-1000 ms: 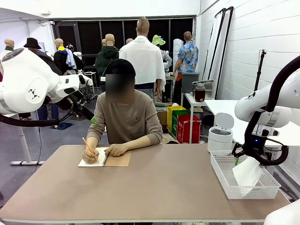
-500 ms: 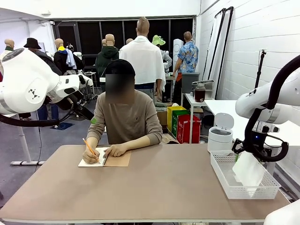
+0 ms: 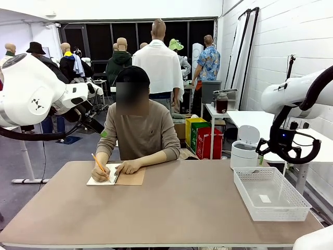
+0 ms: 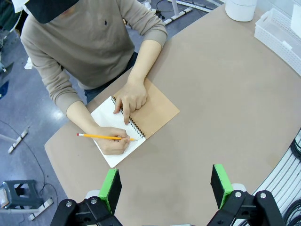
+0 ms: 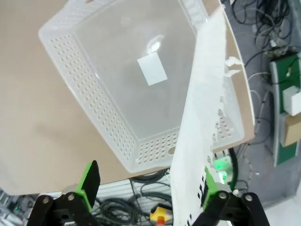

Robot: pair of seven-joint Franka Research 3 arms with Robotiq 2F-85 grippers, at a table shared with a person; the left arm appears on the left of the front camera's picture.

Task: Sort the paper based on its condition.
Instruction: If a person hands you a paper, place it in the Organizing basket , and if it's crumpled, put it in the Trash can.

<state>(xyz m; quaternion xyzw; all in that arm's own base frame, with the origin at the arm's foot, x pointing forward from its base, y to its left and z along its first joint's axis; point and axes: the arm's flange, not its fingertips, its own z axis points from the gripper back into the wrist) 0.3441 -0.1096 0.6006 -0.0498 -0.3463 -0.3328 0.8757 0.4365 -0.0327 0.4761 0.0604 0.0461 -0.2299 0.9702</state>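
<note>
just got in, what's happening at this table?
The person's hand is writing in the spiral notebook with a pencil. The right gripper hangs above the white basket, fingers wide apart, a paper sheet alongside one finger. The left gripper hovers open over the table.

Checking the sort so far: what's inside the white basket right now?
A small white rectangle lies on the basket floor. In the right wrist view a hanging paper sheet covers one side.

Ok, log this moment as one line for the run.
left pincer: open above table | right pincer: open over basket | paper: at right pincer, across basket rim | person: writing in notebook
</note>
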